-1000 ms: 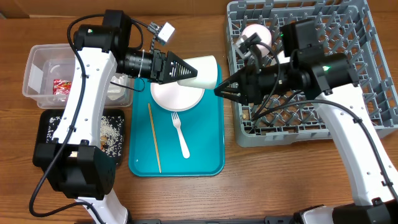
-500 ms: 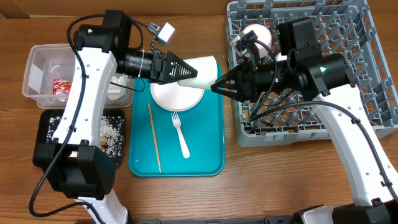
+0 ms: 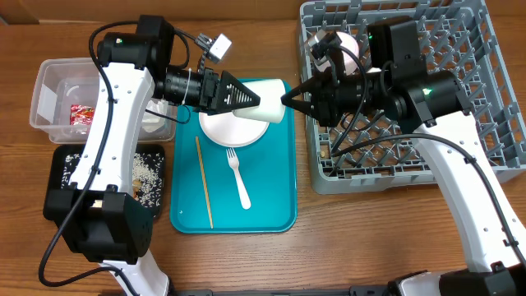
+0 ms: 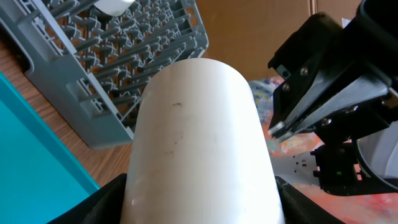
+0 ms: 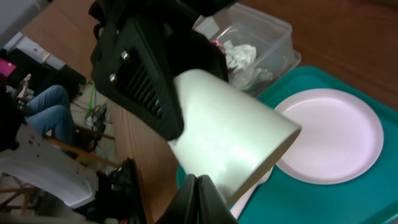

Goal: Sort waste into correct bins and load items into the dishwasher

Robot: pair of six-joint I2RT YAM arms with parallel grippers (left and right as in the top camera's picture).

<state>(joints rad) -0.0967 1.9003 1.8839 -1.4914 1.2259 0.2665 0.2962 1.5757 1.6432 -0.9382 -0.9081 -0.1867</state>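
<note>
My left gripper (image 3: 240,97) is shut on a white cup (image 3: 268,99) and holds it on its side above the teal tray (image 3: 279,205), mouth toward the right. The cup fills the left wrist view (image 4: 199,130), between my left fingers (image 4: 199,202). My right gripper (image 3: 288,100) is shut and empty, its joined tips at the cup's rim. In the right wrist view the tips (image 5: 199,186) sit against the cup (image 5: 230,134) near its mouth. The grey dishwasher rack (image 3: 460,156) stands at the right.
On the tray lie a white plate (image 3: 233,130), a white plastic fork (image 3: 239,178) and a thin wooden stick (image 3: 204,182). A clear bin (image 3: 54,89) with wrappers and a black tray (image 3: 99,182) with rice stand at the left. A white bowl (image 3: 343,43) sits in the rack.
My right gripper has moved a little toward the back of the table, its tips still at the cup's rim. My left gripper and the cup have stayed in place.
</note>
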